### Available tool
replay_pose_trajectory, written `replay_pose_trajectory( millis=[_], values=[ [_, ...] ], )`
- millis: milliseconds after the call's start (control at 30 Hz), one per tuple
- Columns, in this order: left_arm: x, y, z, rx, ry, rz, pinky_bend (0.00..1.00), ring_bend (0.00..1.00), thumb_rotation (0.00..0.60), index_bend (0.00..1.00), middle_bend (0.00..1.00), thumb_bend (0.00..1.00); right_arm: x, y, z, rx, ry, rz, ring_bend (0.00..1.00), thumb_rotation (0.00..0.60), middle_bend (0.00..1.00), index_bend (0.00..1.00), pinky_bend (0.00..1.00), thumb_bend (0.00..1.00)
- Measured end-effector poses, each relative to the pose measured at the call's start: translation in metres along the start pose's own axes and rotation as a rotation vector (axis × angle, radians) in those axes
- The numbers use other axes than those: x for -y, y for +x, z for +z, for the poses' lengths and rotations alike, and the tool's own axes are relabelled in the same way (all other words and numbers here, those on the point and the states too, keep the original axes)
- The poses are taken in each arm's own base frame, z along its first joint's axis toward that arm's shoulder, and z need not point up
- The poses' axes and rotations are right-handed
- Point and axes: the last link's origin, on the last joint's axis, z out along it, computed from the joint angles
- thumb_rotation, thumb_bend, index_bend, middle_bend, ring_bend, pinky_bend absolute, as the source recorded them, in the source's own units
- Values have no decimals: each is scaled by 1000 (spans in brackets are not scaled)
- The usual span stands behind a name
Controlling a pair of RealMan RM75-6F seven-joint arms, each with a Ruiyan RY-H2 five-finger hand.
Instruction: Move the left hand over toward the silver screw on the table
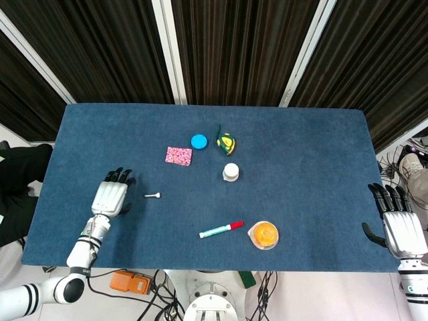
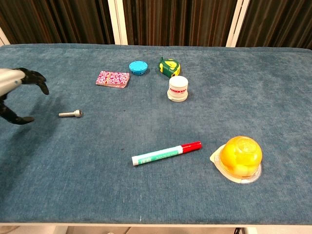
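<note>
While its fingers are spread apart and hold nothing, the left robot hand (image 1: 111,196) hangs over the tabletop (image 1: 307,154) near the silver screw (image 1: 153,196), which lies flat just to its right with a clear gap between them. From the chest view the dark fingers and part of the white palm of this robot hand (image 2: 14,92) show at the left edge, the thumb curving below, the screw (image 2: 71,114) lying a little way off with its head pointing away from the hand.

Beyond the screw, toward the far edge, a pink patterned pad (image 1: 178,156) lies flat, with a blue round lid (image 1: 198,141) just beside it and a green and yellow tape measure (image 1: 227,142) next to that. A small white jar (image 1: 231,172) stands upright near the tape measure, closer to the robot. Nearer the front edge a marker with a red cap (image 1: 221,229) lies at a slant, and an orange jelly cup (image 1: 263,235) sits just beside its capped end.

At the far right side, the right robot hand (image 1: 398,224) rests by the tabletop's edge, well apart from everything, fingers extended and apart, empty.
</note>
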Motion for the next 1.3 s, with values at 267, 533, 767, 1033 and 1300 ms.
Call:
replay_pose_trajectory(
  millis=[267, 533, 767, 1033, 1300],
  values=[
    [-24, -3, 14, 17, -26, -16, 122, 35, 600, 367, 99, 238, 0, 0, 0, 2, -1, 0, 104, 600, 133, 87, 41, 462],
    [-35, -4, 20, 32, -28, -13, 122, 35, 600, 400, 99, 238, 0, 0, 1, 4, -1, -2, 104, 600, 133, 87, 41, 462],
    [-45, -5, 27, 44, -33, -10, 122, 35, 600, 418, 99, 260, 0, 0, 1, 4, -3, -2, 104, 600, 133, 87, 41, 462],
    [-54, -6, 32, 56, -38, 3, 122, 35, 600, 430, 100, 295, 0, 0, 1, 5, -3, -3, 104, 600, 133, 87, 41, 462],
    [-58, -6, 35, 59, -40, 9, 122, 35, 600, 468, 108, 305, 0, 0, 1, 6, -3, -2, 104, 600, 134, 87, 41, 462]
  ],
)
